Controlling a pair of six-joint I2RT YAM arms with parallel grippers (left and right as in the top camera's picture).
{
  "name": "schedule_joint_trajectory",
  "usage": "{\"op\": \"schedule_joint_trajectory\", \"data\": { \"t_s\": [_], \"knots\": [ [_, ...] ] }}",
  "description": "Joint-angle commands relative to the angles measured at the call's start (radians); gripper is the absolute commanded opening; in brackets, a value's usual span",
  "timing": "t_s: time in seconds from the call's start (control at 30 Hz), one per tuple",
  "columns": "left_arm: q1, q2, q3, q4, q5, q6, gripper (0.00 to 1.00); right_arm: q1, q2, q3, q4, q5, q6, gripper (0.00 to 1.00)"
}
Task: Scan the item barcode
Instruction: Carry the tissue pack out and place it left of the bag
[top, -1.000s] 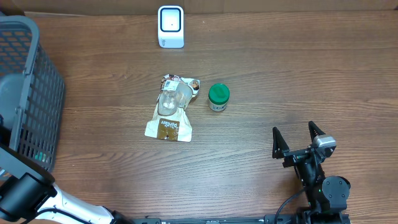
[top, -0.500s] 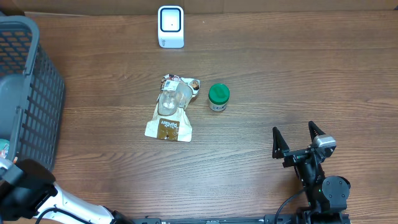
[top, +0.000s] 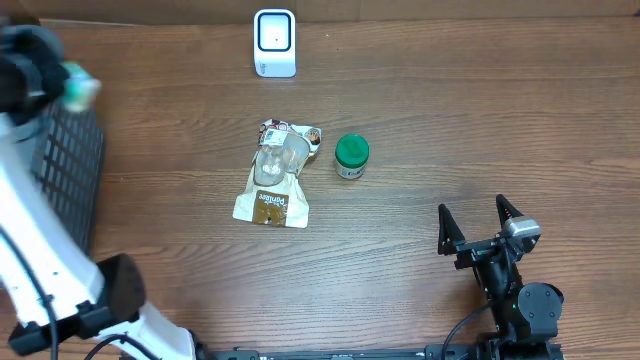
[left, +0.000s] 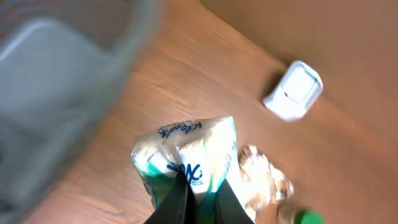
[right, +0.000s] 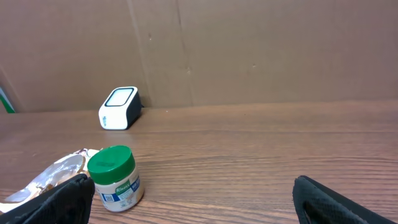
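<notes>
We hold a soft white-and-green packet (left: 186, 152) with blue script, pinched in our left gripper (left: 200, 190), far left. The white scanner (top: 274, 42) stands upright, far centre.

My left claw (left: 200, 196) holds a packet (left: 186, 155) over the far corner of the basket (top: 68, 165) at left, the scanner (top: 274, 42) stands behind the pouch (top: 275, 190), the jar (top: 351, 156) just right of it, my right claw (top: 478, 222) front-right

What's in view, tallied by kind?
White barcode scanner: 1
Grey plastic mesh basket: 1
Green-lidded small jar: 1
Soft packets: 2 (white-green packet in left end effector, cream flat pouch with clear window)
Total: 5
</notes>
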Motion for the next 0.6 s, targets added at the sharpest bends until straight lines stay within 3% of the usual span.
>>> {"op": "schedule_joint_trajectory", "data": {
  "t_s": [0.0,0.17,0.33,0.57],
  "knots": [
    [-0.169,-0.006,-0.034,-0.005,-0.101,0.082,0.04,-0.002,-0.009,-0.011,0.003,-0.001,-0.001,1.0],
    [-0.355,0.012,-0.156,-0.003,-0.19,0.082,0.04,-0.002,-0.009,-0.011,0.003,-0.001,-0.001,1.0],
    [-0.456,0.016,-0.371,0.021,-0.284,0.082,0.04,-0.002,-0.009,-0.011,0.003,-0.001,-0.001,1.0],
    [-0.486,0.016,-0.749,0.258,-0.34,0.145,0.04,-0.002,-0.009,-0.011,0.003,-0.001,0.0,1.0]
  ]
}}
